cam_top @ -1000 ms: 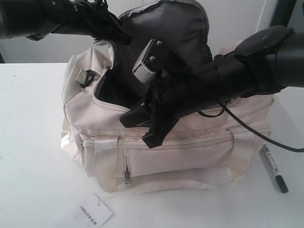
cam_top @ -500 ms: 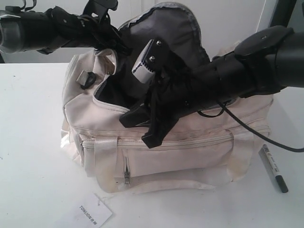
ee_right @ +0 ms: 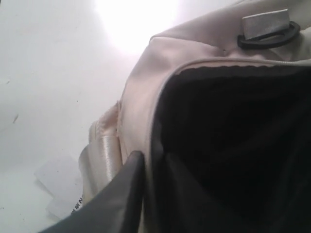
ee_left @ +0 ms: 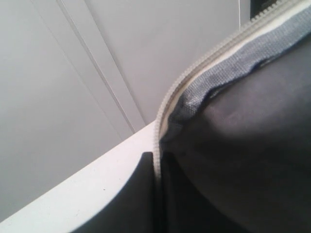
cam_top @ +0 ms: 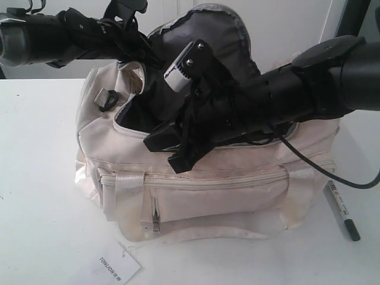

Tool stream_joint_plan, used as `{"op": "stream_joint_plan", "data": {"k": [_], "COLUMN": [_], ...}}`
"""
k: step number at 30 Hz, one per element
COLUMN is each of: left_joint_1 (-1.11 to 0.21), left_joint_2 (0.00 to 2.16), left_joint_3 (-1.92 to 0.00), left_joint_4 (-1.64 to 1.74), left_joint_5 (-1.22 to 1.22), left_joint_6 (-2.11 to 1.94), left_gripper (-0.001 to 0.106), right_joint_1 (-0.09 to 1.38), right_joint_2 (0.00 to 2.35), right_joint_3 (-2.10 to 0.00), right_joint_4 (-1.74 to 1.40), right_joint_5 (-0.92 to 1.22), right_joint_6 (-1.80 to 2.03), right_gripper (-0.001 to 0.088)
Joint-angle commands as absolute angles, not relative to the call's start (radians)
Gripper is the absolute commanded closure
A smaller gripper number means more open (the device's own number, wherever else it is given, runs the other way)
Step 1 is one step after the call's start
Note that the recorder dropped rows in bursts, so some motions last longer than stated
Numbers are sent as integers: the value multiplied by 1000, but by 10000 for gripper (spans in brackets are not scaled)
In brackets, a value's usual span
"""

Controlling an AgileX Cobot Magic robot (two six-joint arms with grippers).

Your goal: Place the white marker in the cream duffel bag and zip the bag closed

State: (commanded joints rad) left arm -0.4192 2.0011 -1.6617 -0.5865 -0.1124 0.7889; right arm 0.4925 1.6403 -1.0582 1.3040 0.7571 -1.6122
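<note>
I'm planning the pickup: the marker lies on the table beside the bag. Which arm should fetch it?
Right. The marker lies on the right gripper's side of the cream duffel bag; the left gripper sits at the raised flap, seemingly holding it open.

The exterior camera is looking downward at the cream duffel bag (cam_top: 225, 190) from its front, near. Both wrist cameras are sitting very close: the left facing the twelve-o'clock flap (ee_left: 243, 145), the right sharing the nine-o'clock black ring (ee_right: 266, 39) with the exterior view.
</note>
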Motion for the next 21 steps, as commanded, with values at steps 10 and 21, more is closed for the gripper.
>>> {"op": "stream_joint_plan", "data": {"k": [10,21], "left_joint_1": [-419,-419], "left_joint_2": [2001,2001], "left_joint_3": [-1662,-1662], "left_joint_4": [-587,-587], "left_joint_5": [-112,-112], "left_joint_6": [789,789], "left_gripper": [1053,1053], "right_joint_1": [492,492], "right_joint_2": [1647,1618], "right_joint_3": [-1058,-1058], "right_joint_4": [1304,1304], "right_joint_5": [757,750], "right_joint_6": [-1610,-1562], "right_gripper": [564,564]}}
